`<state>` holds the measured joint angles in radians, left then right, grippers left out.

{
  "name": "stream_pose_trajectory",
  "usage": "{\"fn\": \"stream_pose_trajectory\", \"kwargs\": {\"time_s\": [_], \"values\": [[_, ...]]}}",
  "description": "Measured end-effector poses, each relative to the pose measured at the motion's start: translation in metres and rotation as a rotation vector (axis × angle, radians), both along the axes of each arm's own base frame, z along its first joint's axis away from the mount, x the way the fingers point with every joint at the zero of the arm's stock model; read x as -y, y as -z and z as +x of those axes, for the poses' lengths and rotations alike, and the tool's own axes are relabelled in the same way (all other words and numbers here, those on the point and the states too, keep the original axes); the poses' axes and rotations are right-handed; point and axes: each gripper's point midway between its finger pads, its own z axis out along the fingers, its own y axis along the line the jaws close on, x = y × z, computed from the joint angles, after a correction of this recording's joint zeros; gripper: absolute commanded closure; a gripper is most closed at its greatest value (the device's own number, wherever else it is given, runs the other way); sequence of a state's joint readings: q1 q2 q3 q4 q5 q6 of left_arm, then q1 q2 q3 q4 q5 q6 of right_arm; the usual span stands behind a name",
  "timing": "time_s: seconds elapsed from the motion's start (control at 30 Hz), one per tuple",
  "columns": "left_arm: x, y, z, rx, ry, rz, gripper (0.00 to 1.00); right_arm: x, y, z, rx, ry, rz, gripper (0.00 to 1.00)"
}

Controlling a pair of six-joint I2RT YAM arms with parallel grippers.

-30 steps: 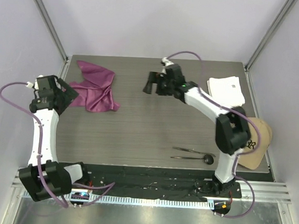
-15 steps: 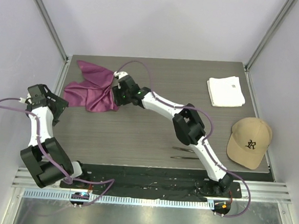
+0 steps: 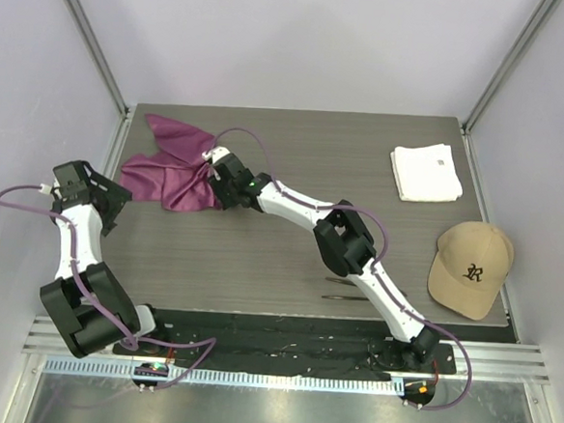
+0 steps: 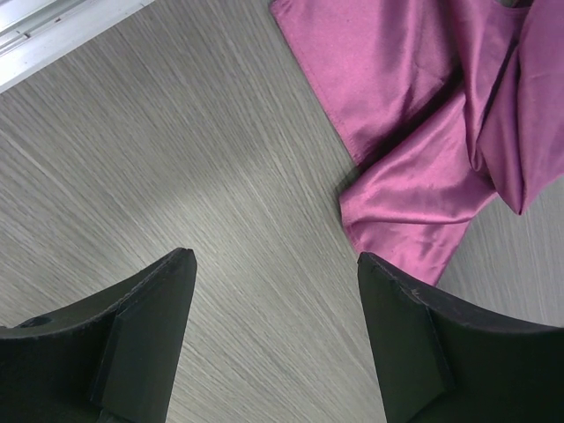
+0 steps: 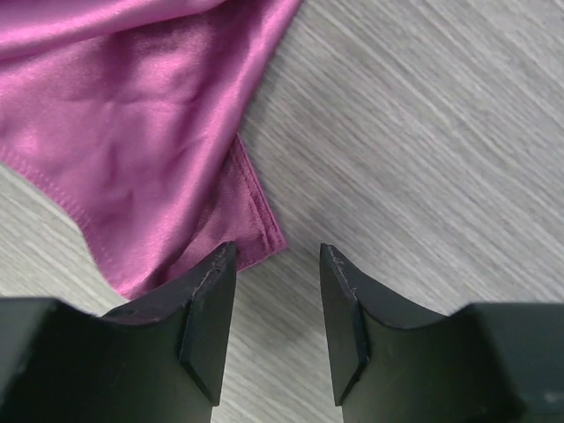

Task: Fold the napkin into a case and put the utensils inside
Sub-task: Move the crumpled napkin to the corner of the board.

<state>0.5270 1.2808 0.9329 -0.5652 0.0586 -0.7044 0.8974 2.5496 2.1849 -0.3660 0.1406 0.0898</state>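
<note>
Right gripper [image 3: 214, 161] reaches the crumpled napkin's [image 3: 169, 165] right edge at the table's [image 3: 211, 255] far-left corner. Off its near-left edge hovers the left gripper [image 3: 114, 200], with bare surface between.

Left wrist: jaws wide, empty, napkin hem ahead.

Right wrist: jaws narrowly apart, gripping nothing, hem corner beside one finger [image 5: 207, 317].

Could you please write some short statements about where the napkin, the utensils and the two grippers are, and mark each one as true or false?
1. The napkin lies crumpled at the far left of the table. True.
2. The right gripper is over the white cloth. False: the white cloth lies far right; this gripper is at the napkin's edge.
3. The left gripper is open over bare table. True.
4. The utensils lie inside the napkin. False: they lie on the table near its front edge.
</note>
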Motion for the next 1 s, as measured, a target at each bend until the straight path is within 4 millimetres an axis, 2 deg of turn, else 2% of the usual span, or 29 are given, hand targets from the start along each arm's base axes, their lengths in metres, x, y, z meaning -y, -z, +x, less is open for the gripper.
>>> {"fn": "stream_pose_trajectory", "kwargs": {"time_s": [0.13, 0.33, 0.47, 0.57, 0.63, 0.67, 0.77, 0.83, 1.0], "values": [[0.002, -0.004, 0.001, 0.016, 0.007, -0.001, 0.22, -0.001, 0.001, 0.003, 0.014, -0.008, -0.009, 0.53], [0.003, -0.007, 0.002, 0.028, 0.01, -0.003, 0.22, -0.003, 0.001, 0.007, 0.035, -0.026, -0.021, 0.46], [0.003, -0.007, 0.003, 0.033, 0.013, -0.006, 0.23, -0.01, -0.001, 0.012, 0.06, -0.053, -0.022, 0.39], [0.004, -0.007, 0.003, 0.036, 0.018, -0.01, 0.23, -0.013, -0.002, 0.013, 0.07, -0.077, -0.025, 0.51], [0.005, -0.007, 0.004, 0.036, 0.018, -0.011, 0.23, -0.014, -0.001, 0.012, 0.069, -0.091, -0.025, 0.54], [0.005, -0.008, 0.004, 0.037, 0.019, -0.012, 0.23, -0.015, -0.001, 0.012, 0.067, -0.098, -0.023, 0.69], [0.006, -0.008, 0.004, 0.038, 0.022, -0.015, 0.22, -0.017, 0.0, 0.011, 0.069, -0.114, -0.023, 0.94], [0.006, -0.008, 0.004, 0.039, 0.023, -0.016, 0.22, -0.015, 0.0, 0.014, 0.065, -0.103, -0.02, 0.99], [0.005, -0.006, 0.005, 0.032, 0.026, -0.017, 0.24, -0.007, 0.002, 0.017, 0.048, -0.071, -0.004, 0.99]]}}
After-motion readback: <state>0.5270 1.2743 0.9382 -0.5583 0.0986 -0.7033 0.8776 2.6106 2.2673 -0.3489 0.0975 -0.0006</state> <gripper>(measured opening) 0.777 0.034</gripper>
